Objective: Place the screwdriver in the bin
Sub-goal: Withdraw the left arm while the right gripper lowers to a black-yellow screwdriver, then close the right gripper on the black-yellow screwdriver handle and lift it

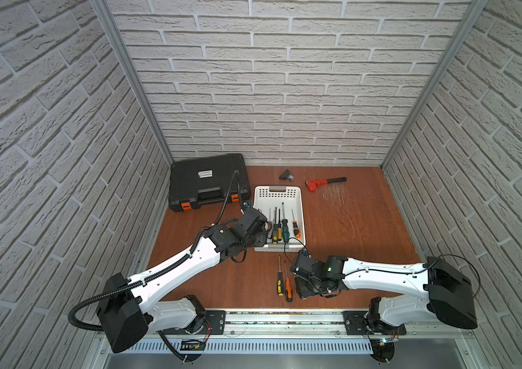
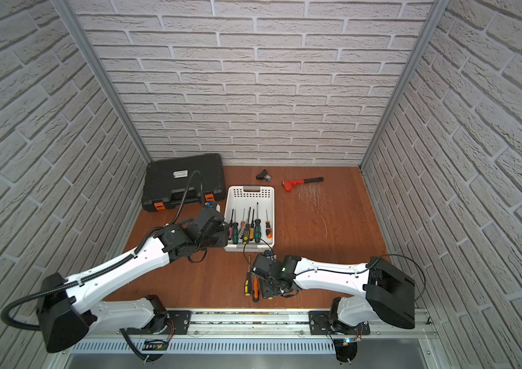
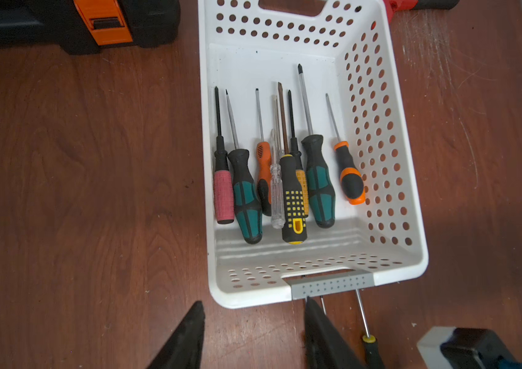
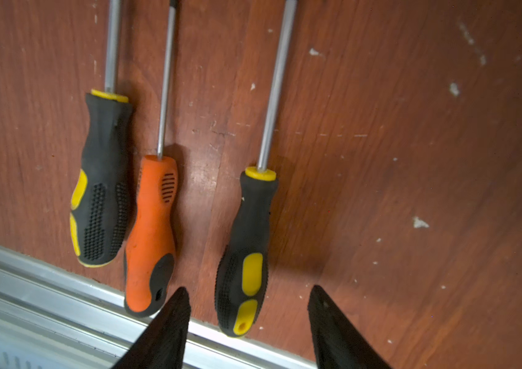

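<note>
My right claw (image 4: 250,297) hung part-open and empty over the black-and-yellow rubber-handled screwdriver (image 4: 246,242) lying on the brown wooden table (image 4: 412,159) — straddling its handle, I judged, for a grab. My left claw (image 3: 256,335), open and empty, hovered beside the white perforated plastic bin (image 3: 371,143).

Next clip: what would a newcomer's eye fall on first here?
The white bin in the middle, holding a row of bright-handled screwdrivers. Then three loose screwdrivers at the near edge of the table, the open right claw poised over the screwdriver set apart. The black tool case with orange latches sits back left.
</note>
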`<action>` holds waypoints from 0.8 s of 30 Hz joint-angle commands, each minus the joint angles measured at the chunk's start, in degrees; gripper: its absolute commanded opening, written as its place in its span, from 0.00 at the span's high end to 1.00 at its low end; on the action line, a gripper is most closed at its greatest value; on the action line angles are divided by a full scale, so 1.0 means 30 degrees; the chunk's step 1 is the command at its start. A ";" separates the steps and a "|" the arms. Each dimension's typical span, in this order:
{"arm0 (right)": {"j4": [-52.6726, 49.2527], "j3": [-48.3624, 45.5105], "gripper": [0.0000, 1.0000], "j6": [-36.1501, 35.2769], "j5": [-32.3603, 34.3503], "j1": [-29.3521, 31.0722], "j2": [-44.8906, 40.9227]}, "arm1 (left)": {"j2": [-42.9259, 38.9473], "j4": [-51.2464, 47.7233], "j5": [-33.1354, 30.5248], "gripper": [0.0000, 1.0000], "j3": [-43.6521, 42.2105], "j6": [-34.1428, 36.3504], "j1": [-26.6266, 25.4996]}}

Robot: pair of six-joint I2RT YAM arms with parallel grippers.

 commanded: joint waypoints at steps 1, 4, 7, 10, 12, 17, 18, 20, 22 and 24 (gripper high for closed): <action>0.0761 0.0442 0.40 0.0301 -0.0305 0.0070 0.0653 | -0.0452 -0.0129 -0.0601 0.48 -0.0315 0.0196 0.0204; 0.1065 0.0607 0.45 0.0136 -0.0516 0.0041 0.1269 | -0.0636 -0.0067 -0.0590 0.48 -0.0461 0.0198 0.0326; 0.1117 0.0724 0.47 0.0064 -0.0616 -0.0039 0.1693 | -0.0723 -0.0066 -0.0499 0.48 -0.0549 0.0209 0.0542; 0.1348 0.0519 0.52 0.0118 -0.0854 -0.0219 0.1872 | -0.0782 -0.0095 -0.0440 0.48 -0.0568 0.0256 0.0703; 0.1444 0.0357 0.53 0.0183 -0.0948 -0.0352 0.1850 | -0.0782 -0.0095 -0.0386 0.48 -0.0569 0.0266 0.0790; 0.1619 0.0075 0.63 0.0148 -0.1075 -0.0603 0.1883 | -0.0732 -0.0066 -0.0242 0.48 -0.0629 0.0300 0.0960; 0.1622 0.0041 0.65 0.0136 -0.1076 -0.0632 0.1880 | -0.0738 -0.0066 -0.0220 0.48 -0.0574 0.0357 0.0993; 0.1682 -0.0051 0.72 0.0122 -0.1134 -0.0662 0.1852 | -0.0679 -0.0179 -0.0224 0.48 -0.0460 0.0510 0.1086; 0.1681 -0.0127 0.74 0.0092 -0.1135 -0.0688 0.1721 | -0.0746 -0.0293 -0.0234 0.48 -0.0375 0.0578 0.1223; 0.1610 -0.0225 0.78 0.0034 -0.1106 -0.0688 0.1527 | -0.0809 -0.0366 -0.0278 0.48 -0.0273 0.0604 0.1308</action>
